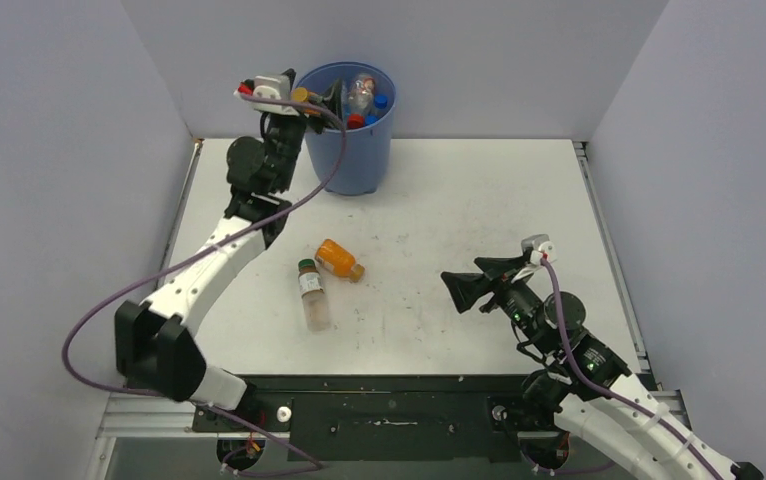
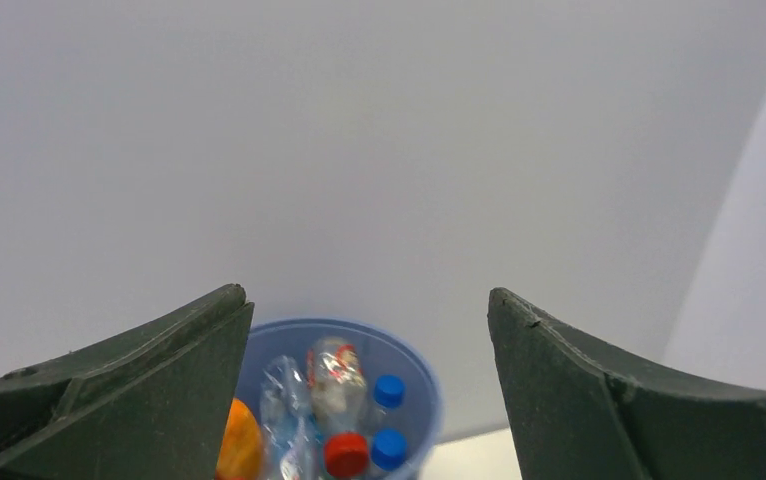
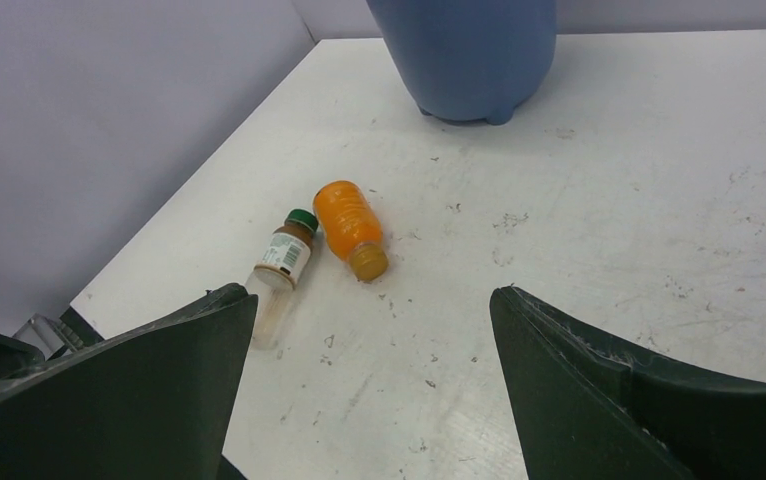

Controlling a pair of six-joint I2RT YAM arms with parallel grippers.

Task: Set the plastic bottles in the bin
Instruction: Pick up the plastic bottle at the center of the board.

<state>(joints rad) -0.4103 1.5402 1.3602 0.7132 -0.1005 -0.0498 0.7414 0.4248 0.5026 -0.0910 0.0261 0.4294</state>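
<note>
The blue bin (image 1: 351,150) stands at the back of the table, holding several plastic bottles (image 1: 362,96). In the left wrist view the bin (image 2: 429,385) shows clear bottles (image 2: 334,372), red and blue caps, and an orange one partly behind a finger. My left gripper (image 1: 327,100) hangs open over the bin's left rim, nothing between its fingers (image 2: 369,293). Two bottles lie mid-table: an orange one (image 1: 339,259) (image 3: 347,222) and a clear green-capped one (image 1: 312,295) (image 3: 281,265). My right gripper (image 1: 457,285) (image 3: 371,292) stands open and empty, right of them, apart.
Grey walls close in the table (image 1: 459,200) on the left, back and right. The left arm (image 1: 209,270) stretches from its base up the table's left side to the bin. A purple cable (image 1: 324,170) loops beside the bin.
</note>
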